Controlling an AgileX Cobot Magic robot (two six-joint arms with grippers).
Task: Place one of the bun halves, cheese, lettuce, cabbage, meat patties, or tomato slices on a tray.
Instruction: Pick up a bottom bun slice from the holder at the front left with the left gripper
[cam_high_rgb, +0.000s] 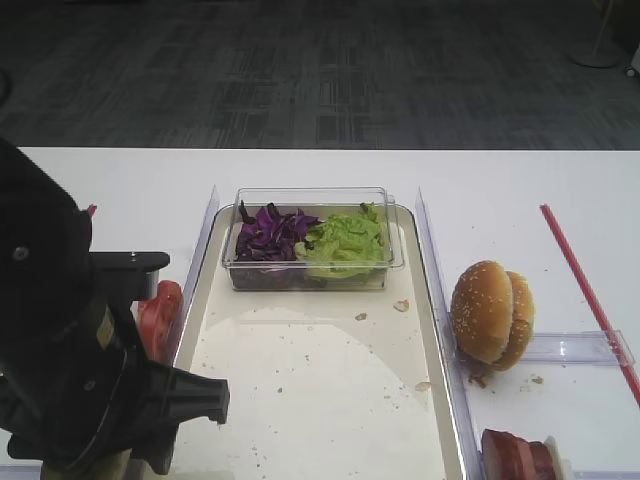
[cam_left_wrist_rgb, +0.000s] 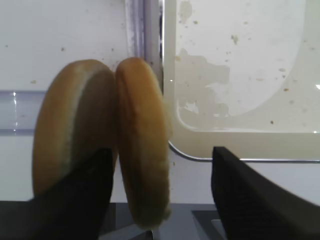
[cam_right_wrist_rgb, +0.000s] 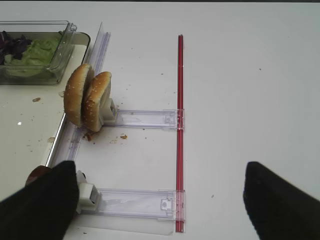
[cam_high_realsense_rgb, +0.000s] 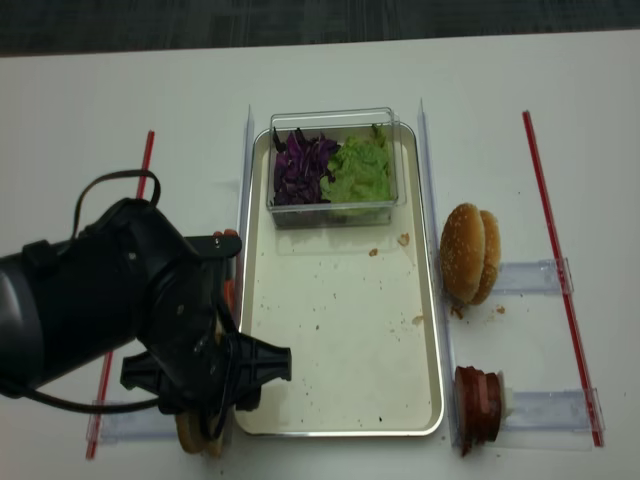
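Left claw (cam_left_wrist_rgb: 157, 195) spread around 1 of 2 upright buns (cam_left_wrist_rgb: 142, 140), just left of tray (cam_left_wrist_rgb: 240, 135); no pinch visible; right claw (cam_right_wrist_rgb: 160, 200) spread, empty, over tabletop (cam_right_wrist_rgb: 240, 90).

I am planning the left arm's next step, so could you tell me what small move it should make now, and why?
Probably close the left gripper on the nearer bun half. In the left wrist view its jaws stand open on either side of that upright disc, not yet pinching it, while a second bun half leans against it. The tray beside them has bare floor.
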